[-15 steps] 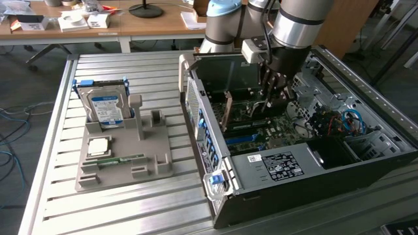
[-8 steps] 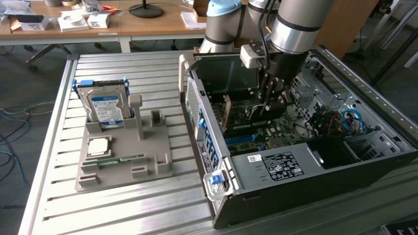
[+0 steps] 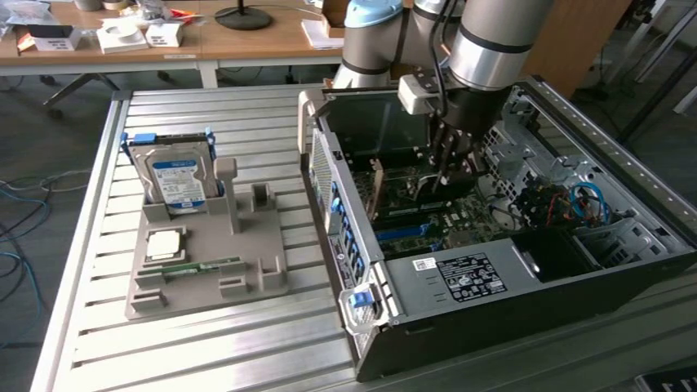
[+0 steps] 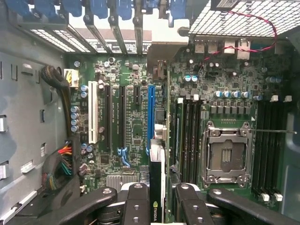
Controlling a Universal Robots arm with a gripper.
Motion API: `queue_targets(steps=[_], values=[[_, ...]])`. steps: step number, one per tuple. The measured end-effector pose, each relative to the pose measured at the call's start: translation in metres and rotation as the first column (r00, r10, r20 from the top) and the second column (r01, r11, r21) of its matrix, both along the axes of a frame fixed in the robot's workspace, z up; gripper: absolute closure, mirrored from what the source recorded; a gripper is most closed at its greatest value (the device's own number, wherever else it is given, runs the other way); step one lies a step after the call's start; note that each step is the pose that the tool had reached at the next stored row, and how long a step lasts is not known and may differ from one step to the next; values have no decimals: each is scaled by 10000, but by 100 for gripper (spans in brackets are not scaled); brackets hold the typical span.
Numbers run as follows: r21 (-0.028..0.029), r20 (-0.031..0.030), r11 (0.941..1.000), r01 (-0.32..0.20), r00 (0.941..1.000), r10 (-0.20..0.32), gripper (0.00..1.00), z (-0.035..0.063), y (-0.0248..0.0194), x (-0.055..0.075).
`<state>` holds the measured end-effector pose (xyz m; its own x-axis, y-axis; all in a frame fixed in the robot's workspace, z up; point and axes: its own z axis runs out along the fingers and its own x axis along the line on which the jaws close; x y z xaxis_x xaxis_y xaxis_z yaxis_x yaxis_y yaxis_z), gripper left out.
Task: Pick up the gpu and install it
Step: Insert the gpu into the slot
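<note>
The hard drive point(image 3: 178, 178) stands in its tray point(image 3: 250, 261) on the exterior view's left. To the right, the claw point(image 3: 450, 167) sits inside the open computer case point(image 3: 458, 282), pinching the gpu point(image 4: 157, 168) edge-on between its fingers point(image 4: 137, 201), over the motherboard point(image 4: 126, 70) beside the blue slot point(image 4: 151, 112).

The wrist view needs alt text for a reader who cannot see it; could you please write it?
The gripper holds the gpu edge-on between its fingers, over the green motherboard inside an open computer case, close beside a long blue slot. An empty processor socket and black memory slots lie on the card's other side.
</note>
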<state>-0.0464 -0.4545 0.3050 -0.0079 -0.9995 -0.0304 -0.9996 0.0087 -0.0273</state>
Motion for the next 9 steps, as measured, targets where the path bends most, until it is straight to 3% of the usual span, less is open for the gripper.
queue_targets(steps=[5,9], values=[[-1,0,10000,0,10000,0,74,0,-57,-8],[0,0,10000,0,10000,0,74,-1,-62,-11]])
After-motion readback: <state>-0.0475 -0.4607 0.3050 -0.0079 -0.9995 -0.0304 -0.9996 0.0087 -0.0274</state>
